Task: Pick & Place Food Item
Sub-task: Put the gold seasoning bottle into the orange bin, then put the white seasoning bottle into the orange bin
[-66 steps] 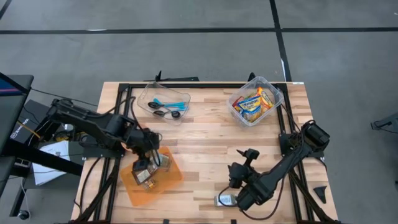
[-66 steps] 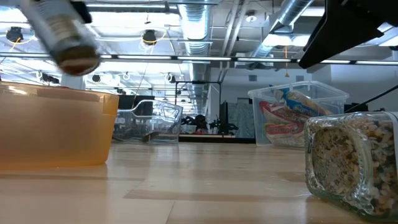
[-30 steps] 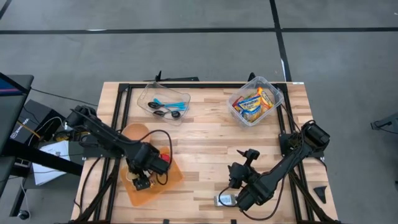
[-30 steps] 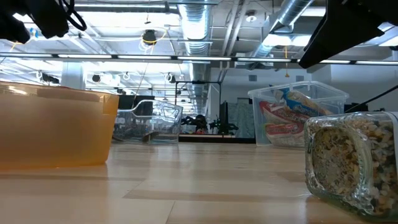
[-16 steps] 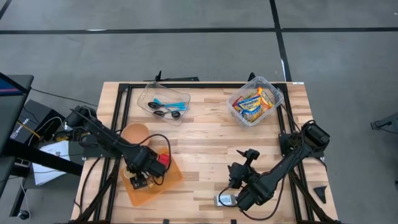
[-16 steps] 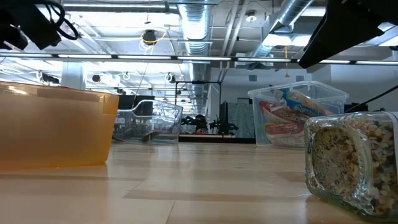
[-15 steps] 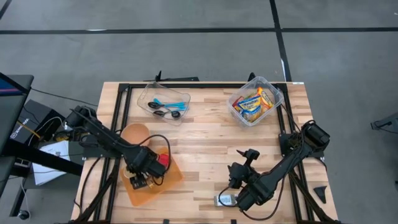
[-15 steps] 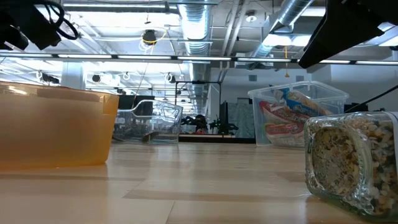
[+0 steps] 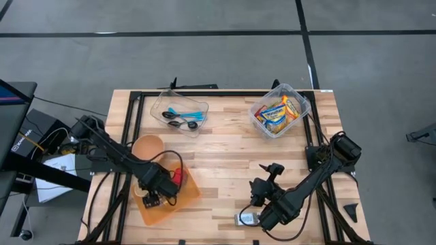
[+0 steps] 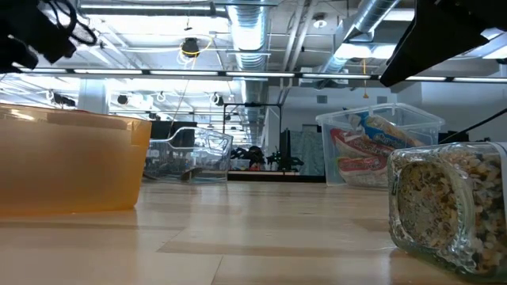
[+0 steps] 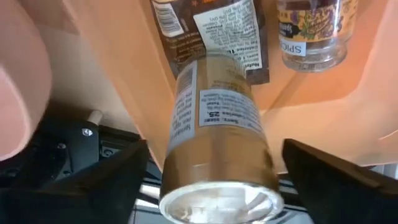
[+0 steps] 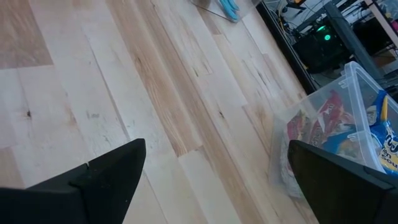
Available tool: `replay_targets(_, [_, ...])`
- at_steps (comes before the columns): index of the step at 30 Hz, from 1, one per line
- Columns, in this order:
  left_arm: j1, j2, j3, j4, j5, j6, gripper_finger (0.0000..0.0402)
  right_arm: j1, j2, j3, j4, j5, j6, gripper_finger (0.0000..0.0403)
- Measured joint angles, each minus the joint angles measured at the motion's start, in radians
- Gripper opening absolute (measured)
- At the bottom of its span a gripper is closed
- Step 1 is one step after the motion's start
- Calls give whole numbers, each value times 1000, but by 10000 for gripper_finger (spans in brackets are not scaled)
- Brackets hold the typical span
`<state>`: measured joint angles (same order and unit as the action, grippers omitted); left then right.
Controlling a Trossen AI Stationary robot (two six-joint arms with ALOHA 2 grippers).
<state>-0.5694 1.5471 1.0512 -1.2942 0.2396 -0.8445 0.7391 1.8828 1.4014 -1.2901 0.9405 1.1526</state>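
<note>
My left gripper hangs open over the orange bin at the table's near left. A spice jar with a gold label stands tilted on end in the bin between the spread fingers, which stand apart from it. A brown packet and a second spice jar lie in the bin beyond it. My right gripper is open and empty above the bare wood at the near right.
A peach bowl sits at the bin's far-left corner. A clear tray of utensils and a clear tub of snack packs stand at the back. A glass jar of cereal lies near the front edge beside the right arm.
My left gripper has come down with the spice jar from above the orange bin and, in the last second, has shifted slightly toward the table's near-left over the bin.
</note>
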Motion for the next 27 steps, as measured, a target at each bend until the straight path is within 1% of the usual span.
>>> replay_targets(2, [0,-21,0,-3,-16,10,384,0,0,0,0,0,0,388])
replay_targets(4, [0,-38,0,-3,-20,33,387,0,0,0,0,0,0,388])
replay_targets(6, [6,-67,0,-2,-30,56,377,0,0,0,0,0,0,388])
replay_targets(11, [31,-162,0,17,-105,62,349,0,0,0,1,0,0,388])
replay_targets(15, [54,-255,0,88,-147,65,334,0,0,0,1,0,0,388])
replay_targets(18, [65,-330,0,222,-166,134,326,0,0,0,1,1,0,388])
replay_targets(23, [66,-446,0,578,-197,324,317,0,0,0,0,1,0,388])
replay_targets(27, [58,-491,1,846,-230,525,314,0,0,0,0,1,0,388])
